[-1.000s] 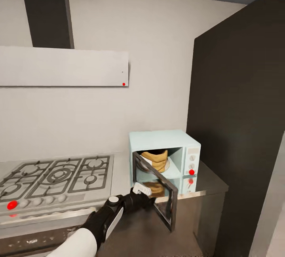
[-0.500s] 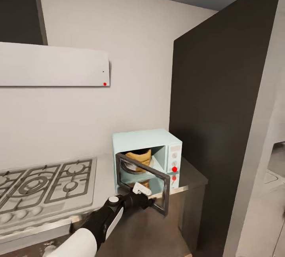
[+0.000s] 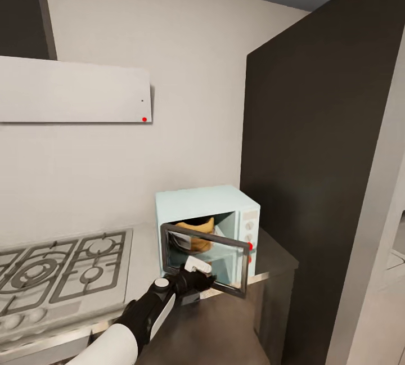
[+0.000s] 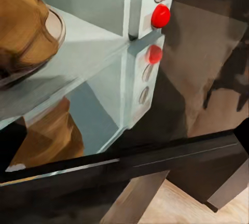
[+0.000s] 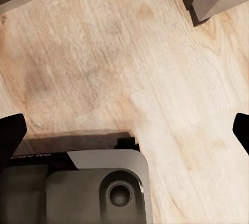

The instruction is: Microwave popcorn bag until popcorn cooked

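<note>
Head view: our left gripper [image 3: 203, 282], state we cannot tell, pushes the microwave [image 3: 209, 213] door [image 3: 205, 258]; the popcorn bag [image 3: 196, 229] sits inside, probably light and soft, best held by its rim.

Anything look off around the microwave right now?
Nothing stands out. The bag sits upright inside the microwave, nothing spilled. The door is partly open, with the left gripper at its lower edge.

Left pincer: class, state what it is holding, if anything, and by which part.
The left pincer is at the lower edge of the microwave door. A closed grip cannot be told; it may only be pushing. The right pincer holds nothing.
</note>
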